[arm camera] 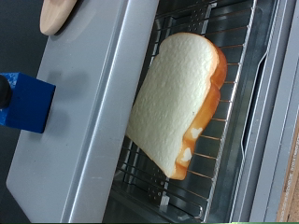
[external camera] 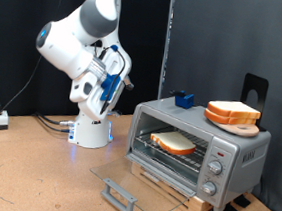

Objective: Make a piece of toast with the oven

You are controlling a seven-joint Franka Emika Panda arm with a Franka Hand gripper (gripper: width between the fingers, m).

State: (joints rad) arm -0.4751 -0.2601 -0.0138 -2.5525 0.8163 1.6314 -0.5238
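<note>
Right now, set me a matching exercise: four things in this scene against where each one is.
Things:
1. piece of toast
2. stack of slices
3. blue block
4. tool

Places:
A. on top of the oven, at the exterior view's right end
B. in the air, to the exterior view's left of the oven
C. on the wire rack inside the oven
D. on top of the oven, at the exterior view's left end

Pairs: 1-C, 2-A, 3-D, 4-B

brown table, oven on it
</note>
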